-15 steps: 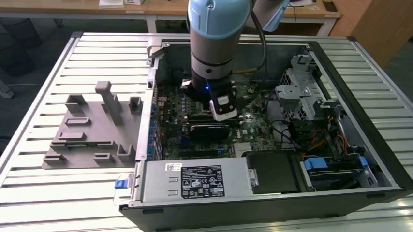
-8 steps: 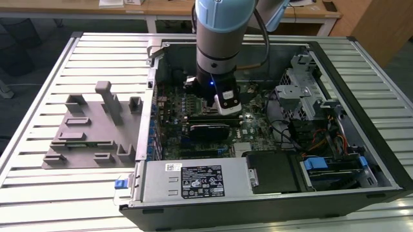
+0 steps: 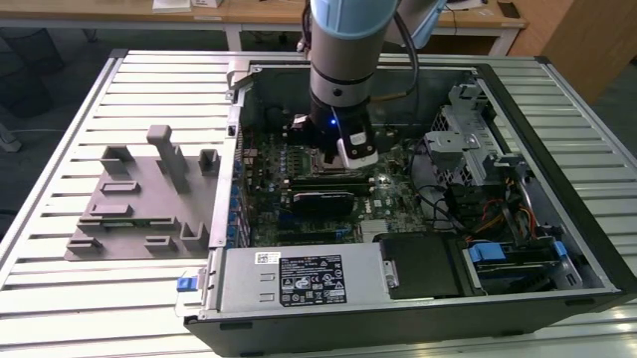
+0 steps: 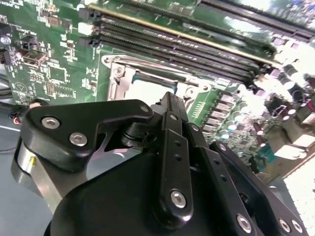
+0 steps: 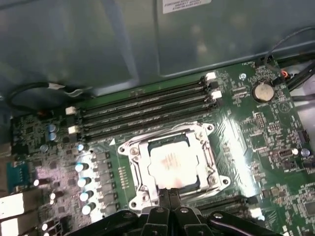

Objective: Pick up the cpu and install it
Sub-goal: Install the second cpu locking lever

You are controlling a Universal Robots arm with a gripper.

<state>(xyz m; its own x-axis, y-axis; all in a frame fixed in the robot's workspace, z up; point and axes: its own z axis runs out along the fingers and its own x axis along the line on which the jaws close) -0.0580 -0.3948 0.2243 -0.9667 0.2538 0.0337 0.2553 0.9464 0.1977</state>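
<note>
Claw (image 5: 170, 194) low over the socket, cpu (image 5: 172, 164) already seated in it.

Fingers pressed together to a narrow tip at lower centre of the first wrist view, meeting right at the near edge of the chip; not pinching its rim; whether touching it, cannot tell. Lying flat inside the silver socket frame (image 5: 129, 150), metal top plate up, square so no real long axis, edges parallel to the frame and to the memory slots (image 5: 142, 105) just above it in the frame. Pick-up and placing look done; any latching of the frame not judgeable. In the exterior view, upper centre, arm reaching down into the open computer case (image 3: 587, 246), grey fixture (image 3: 139, 212) at left on the slatted worktop (image 3: 60, 298).
</note>
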